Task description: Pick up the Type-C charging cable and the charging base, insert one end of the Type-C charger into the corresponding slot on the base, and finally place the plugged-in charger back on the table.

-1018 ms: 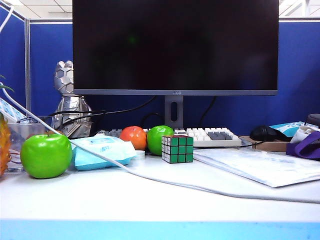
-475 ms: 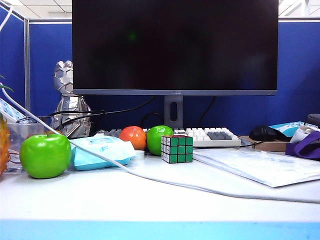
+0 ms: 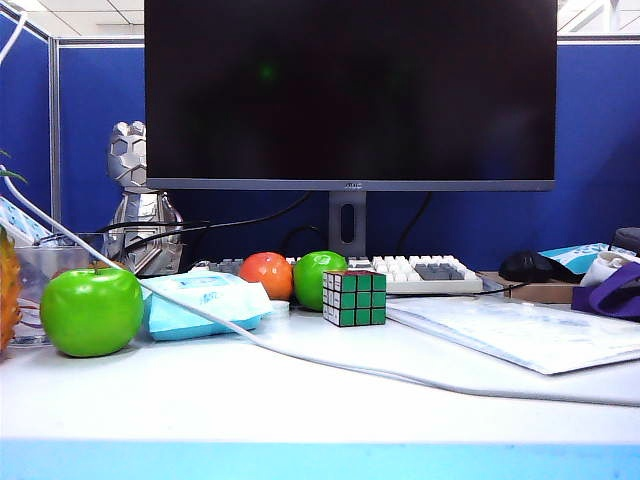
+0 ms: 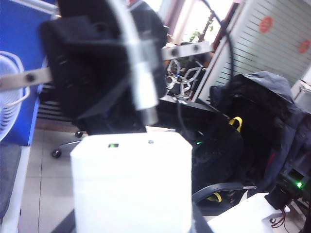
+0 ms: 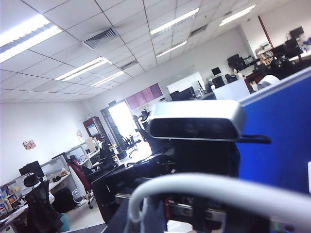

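Holding base (image 4: 131, 189) in left gripper's clamped fingers, cable (image 5: 218, 188) in right gripper's shut fingers, both above the bench (image 3: 300, 410); next, aligning plug with slot.

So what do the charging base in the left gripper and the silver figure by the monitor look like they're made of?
The charging base, seen up close in the left wrist view: smooth white plastic by its look, plain faces, rounded edges, a soft sheen. The figure: silvery with faceted panels and bright glints, so metal or metallic-painted plastic; the look leaves that open.
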Robot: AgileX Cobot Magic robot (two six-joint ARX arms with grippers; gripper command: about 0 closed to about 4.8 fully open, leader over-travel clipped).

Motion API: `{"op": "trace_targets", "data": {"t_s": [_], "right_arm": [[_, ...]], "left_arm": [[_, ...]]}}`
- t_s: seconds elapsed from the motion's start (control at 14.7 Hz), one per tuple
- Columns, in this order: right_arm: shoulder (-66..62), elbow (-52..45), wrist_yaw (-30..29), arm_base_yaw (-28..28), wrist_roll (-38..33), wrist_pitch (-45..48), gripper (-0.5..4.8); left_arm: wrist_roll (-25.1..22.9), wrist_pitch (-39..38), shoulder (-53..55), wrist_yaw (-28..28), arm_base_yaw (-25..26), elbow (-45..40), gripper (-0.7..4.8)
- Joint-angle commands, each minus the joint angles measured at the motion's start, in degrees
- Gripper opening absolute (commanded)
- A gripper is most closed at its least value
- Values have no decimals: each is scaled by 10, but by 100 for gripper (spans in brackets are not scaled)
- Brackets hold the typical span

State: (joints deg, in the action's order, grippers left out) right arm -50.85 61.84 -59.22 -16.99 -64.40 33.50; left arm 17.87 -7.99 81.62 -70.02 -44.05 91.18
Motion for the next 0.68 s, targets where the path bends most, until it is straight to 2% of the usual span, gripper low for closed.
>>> {"op": "trace_targets", "data": {"t_s": [0.07, 0.68], "right_arm": [[3, 3, -3, -1, 3, -7, -2], [3, 3, -10, -3, 17, -20, -3]], "left_arm": [[2, 26, -3, -7, 0, 2, -6], [23, 26, -3, 20, 1, 2, -6]]}}
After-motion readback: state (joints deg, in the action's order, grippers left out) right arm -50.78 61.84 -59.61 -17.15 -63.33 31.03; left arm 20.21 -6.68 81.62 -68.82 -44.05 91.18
